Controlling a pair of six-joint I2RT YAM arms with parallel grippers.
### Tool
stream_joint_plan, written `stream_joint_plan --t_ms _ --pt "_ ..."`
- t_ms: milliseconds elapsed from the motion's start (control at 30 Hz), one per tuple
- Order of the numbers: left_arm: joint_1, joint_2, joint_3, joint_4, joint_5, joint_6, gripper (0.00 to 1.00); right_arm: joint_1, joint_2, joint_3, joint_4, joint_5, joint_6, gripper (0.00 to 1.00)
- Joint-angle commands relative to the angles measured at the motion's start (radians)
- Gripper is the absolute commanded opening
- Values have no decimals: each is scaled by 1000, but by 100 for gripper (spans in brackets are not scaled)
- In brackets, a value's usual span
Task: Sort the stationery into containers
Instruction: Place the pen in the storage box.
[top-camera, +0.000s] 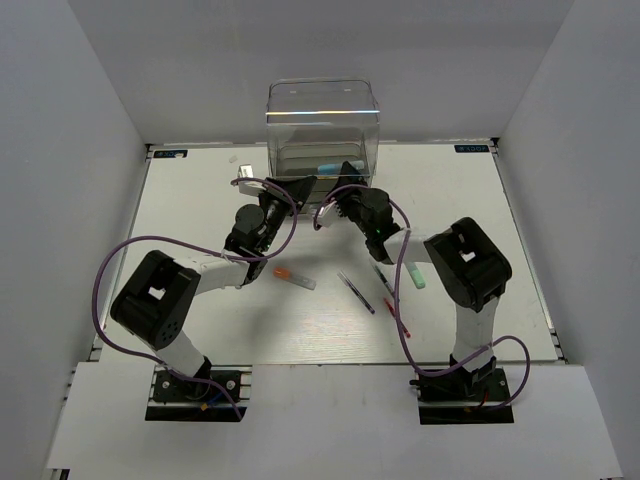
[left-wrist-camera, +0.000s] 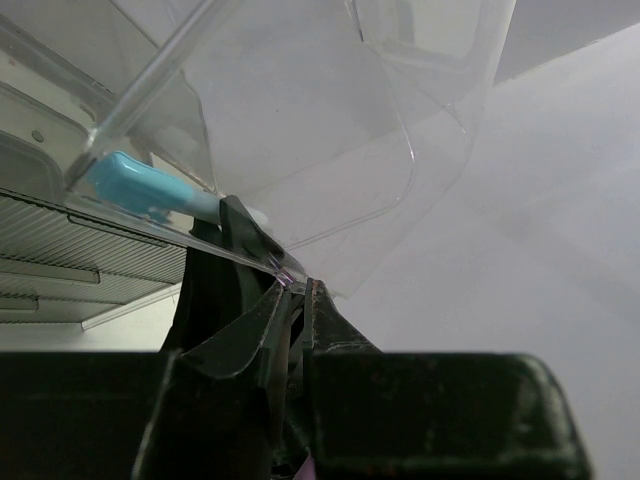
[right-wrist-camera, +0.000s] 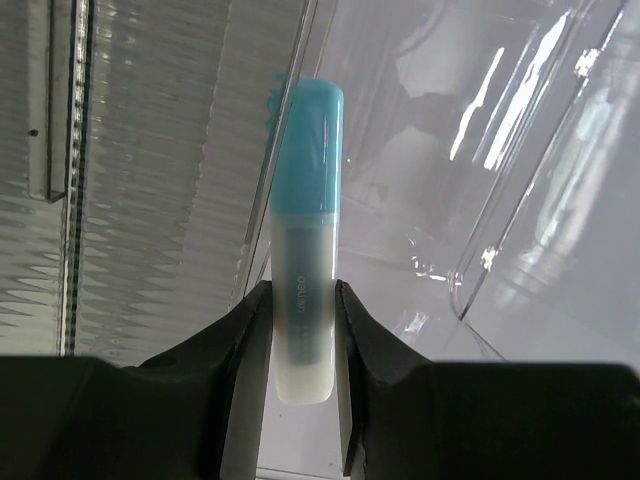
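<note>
Currently the light-blue marker (right-wrist-camera: 305, 230) is clamped by the right gripper (right-wrist-camera: 303, 305), its cap ahead at the organiser (top-camera: 322, 120). The drawer lip (left-wrist-camera: 100, 218) is pinched by the left gripper (left-wrist-camera: 299, 296). Placing step, judged; next, marker lowered in, jaws released.

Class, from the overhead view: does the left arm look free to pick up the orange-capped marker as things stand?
Probably not yet. The left gripper is pinched on the clear drawer, so it would have to let go first. The orange-capped marker itself lies uncovered on the table beside that arm.
</note>
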Motion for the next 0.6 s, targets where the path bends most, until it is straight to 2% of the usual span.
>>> stream_joint_plan --t_ms 0,67,167,267,333,567 --pt "-2 -53 28 47 7 9 0 -6 -49 47 -102 -9 -6 21" --pt "-2 -44 28 47 7 9 0 -6 -58 61 -140 -9 16 29" --pt "-2 -44 28 56 7 9 0 -6 -72 52 -138 -20 34 50" --pt "-2 -44 37 56 7 9 0 -7 -98 32 -150 -46 48 50" --pt "-2 -35 37 56 7 9 0 -7 -118 18 -150 -55 56 54" --pt "-2 -35 37 56 17 9 0 -6 -179 -11 -193 -108 120 54"
